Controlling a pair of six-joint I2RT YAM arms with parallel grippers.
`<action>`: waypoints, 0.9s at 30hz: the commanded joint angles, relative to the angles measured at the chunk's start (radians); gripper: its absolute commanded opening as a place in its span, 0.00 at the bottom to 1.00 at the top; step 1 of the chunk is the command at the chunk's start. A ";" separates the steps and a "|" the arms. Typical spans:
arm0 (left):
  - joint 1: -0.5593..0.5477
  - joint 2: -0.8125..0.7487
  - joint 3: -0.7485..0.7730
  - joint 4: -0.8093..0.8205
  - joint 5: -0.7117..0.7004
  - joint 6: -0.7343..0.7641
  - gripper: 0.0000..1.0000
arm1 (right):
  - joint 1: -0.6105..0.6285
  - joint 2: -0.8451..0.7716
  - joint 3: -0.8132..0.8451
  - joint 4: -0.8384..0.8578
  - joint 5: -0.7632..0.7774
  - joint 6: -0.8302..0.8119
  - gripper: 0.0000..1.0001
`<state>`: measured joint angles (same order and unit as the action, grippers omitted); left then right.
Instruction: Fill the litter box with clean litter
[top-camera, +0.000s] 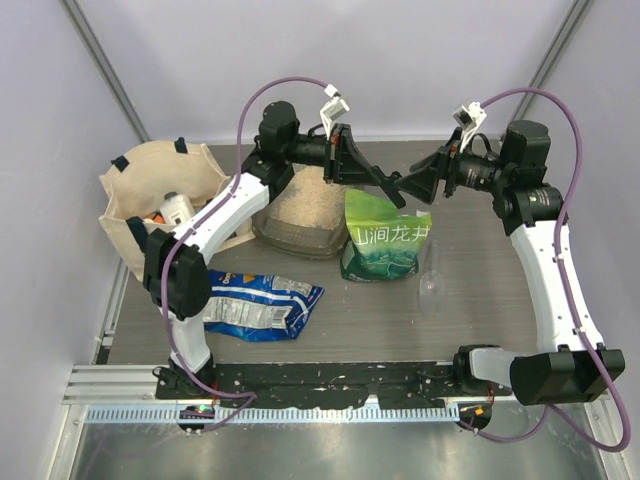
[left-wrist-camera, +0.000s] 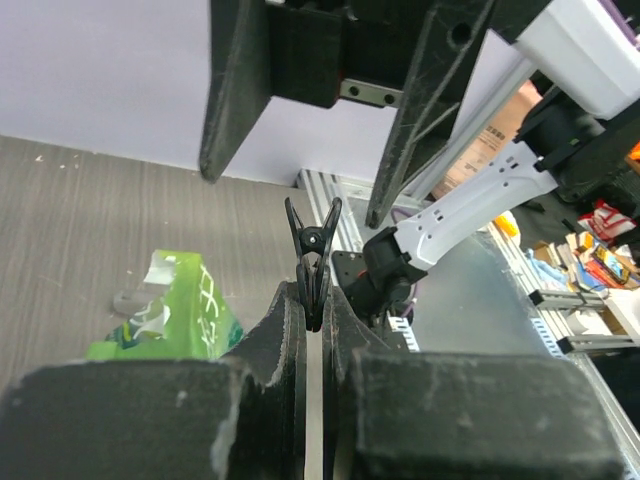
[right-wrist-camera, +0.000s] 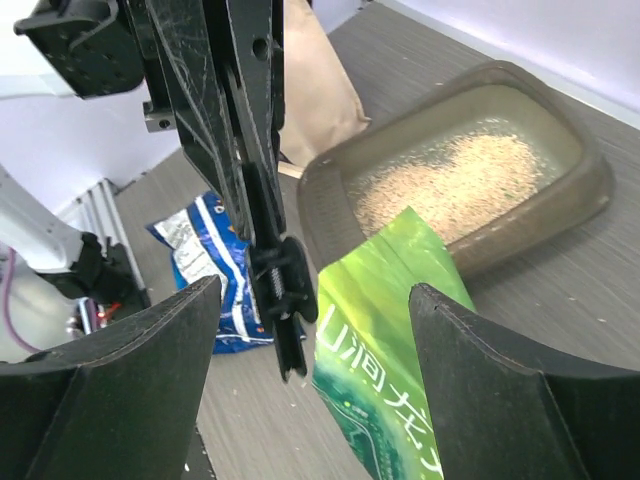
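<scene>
Top external: left tool (top-camera: 392, 190), gripping clip (left-wrist-camera: 313, 262), over green bag (top-camera: 385, 240) edge.

The left claw (left-wrist-camera: 313, 318) fills the bottom of the view. Its two black fingers (left-wrist-camera: 285, 340) are pressed together on a black clip (left-wrist-camera: 313, 250). The clip stands upright, and its two handles spread in a V above the fingertips. Above it hangs the right claw (left-wrist-camera: 295, 195) with jaws wide apart, one finger on each side of the clip, not touching it. Behind, a white arm (left-wrist-camera: 470, 205) slants down toward the middle. At lower left a green bag (left-wrist-camera: 180, 315) is on the grey bench (left-wrist-camera: 90, 220), before a pale wall (left-wrist-camera: 100, 70).
</scene>
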<state>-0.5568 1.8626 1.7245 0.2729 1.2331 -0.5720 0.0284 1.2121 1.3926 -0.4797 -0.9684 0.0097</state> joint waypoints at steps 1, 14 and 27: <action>-0.009 -0.005 0.003 0.147 0.051 -0.120 0.00 | 0.013 0.018 0.002 0.147 -0.090 0.125 0.81; -0.008 0.015 0.010 0.175 0.051 -0.175 0.00 | 0.031 0.033 -0.009 0.145 -0.119 0.124 0.65; -0.005 0.030 0.017 0.207 0.016 -0.226 0.00 | 0.033 0.015 -0.029 0.159 -0.119 0.142 0.51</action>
<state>-0.5644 1.8954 1.7237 0.4225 1.2587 -0.7788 0.0570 1.2507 1.3609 -0.3683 -1.0683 0.1322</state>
